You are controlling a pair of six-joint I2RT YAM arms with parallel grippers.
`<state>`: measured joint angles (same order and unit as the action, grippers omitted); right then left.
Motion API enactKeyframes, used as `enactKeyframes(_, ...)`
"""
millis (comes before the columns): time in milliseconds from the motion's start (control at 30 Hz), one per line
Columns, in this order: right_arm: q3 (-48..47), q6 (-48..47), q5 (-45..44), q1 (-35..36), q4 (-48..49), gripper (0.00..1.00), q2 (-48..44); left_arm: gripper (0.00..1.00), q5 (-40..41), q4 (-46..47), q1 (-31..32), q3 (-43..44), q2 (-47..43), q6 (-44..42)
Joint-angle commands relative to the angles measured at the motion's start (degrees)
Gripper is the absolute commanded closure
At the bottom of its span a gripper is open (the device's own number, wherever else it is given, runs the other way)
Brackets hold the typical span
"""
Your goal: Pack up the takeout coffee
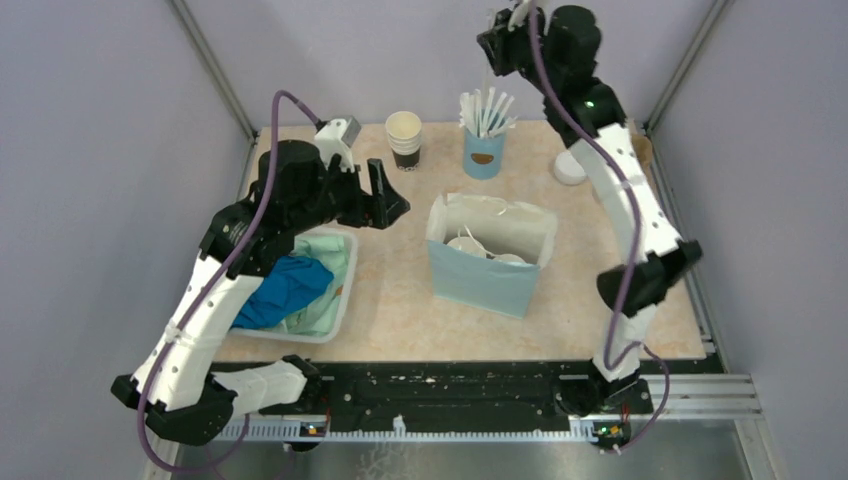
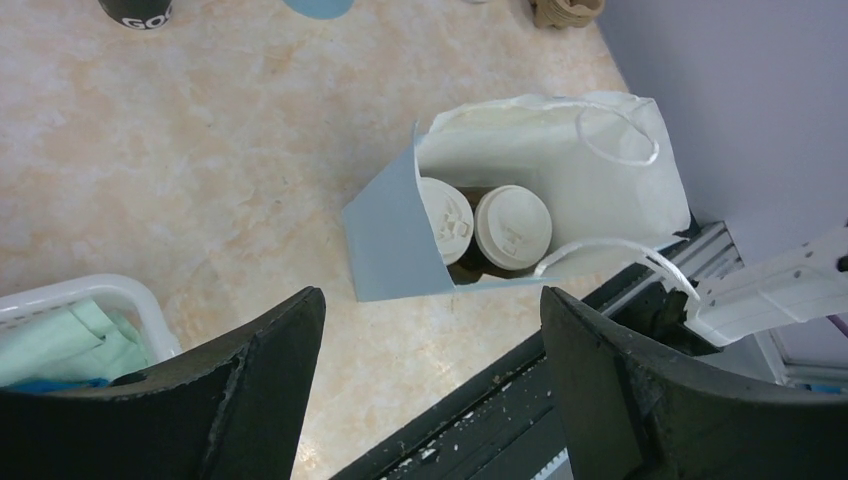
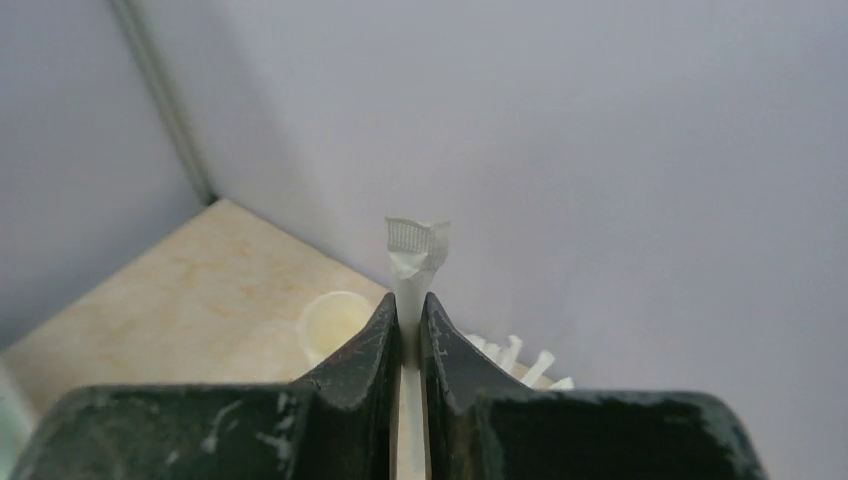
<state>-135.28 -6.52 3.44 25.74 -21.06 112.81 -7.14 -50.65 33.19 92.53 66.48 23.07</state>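
Note:
Two takeout coffees with white lids (image 2: 445,218) (image 2: 512,226) stand side by side inside a light blue paper bag (image 2: 395,240) with white handles. In the top view the bag (image 1: 480,280) stands mid-table, its lids (image 1: 464,243) just visible. My left gripper (image 2: 430,390) is open and empty, held above the table left of the bag (image 1: 385,200). My right gripper (image 3: 408,300) is raised high at the back (image 1: 508,28) and is shut on a thin white stick (image 3: 414,250).
A stack of lidless cream-and-black cups (image 1: 404,138) and a light blue cup of white sticks (image 1: 484,145) stand at the back. A loose white lid (image 1: 570,168) lies back right. A white bin (image 1: 340,300) of blue and green cloths sits at the left.

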Motion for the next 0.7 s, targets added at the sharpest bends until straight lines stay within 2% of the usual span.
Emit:
enactKeyframes(0, 11.6, 10.8, 17.1, 1.4, -1.8, 1.0, -18.5, 0.15, -3.4, 1.2, -0.2, -2.7, -3.4, 1.4)
enactKeyframes(133, 30.8, 13.4, 22.7, 4.0, 6.7, 1.0, -34.1, 0.15, -5.3, 0.8, -0.2, -4.1, -5.2, 1.6)
enactKeyframes(233, 37.3, 18.2, 28.0, 4.1, 9.7, 1.0, -40.4, 0.15, -6.8, 0.4, -0.2, -4.9, -5.6, 2.1)
enactKeyframes(333, 42.6, 19.6, 34.8, 4.6, 10.6, 1.0, -42.9, 0.15, -7.7, 0.7, -0.2, -5.8, -6.1, 2.7)
enactKeyframes(433, 46.6, 12.8, 34.7, 5.3, 7.1, 1.0, -43.4, 0.15, -8.0, 1.0, -0.2, -6.8, -6.4, 3.0)
enactKeyframes(600, 51.5, 5.1, 36.0, 5.3, 6.6, 1.0, -43.0, 0.16, -8.8, 1.2, -0.2, -6.8, -6.0, 3.8)
enactKeyframes(667, 52.3, -0.3, 32.8, 5.6, 2.7, 1.0, -42.1, 0.16, -8.7, 1.1, -0.2, -6.5, -5.7, 3.8)
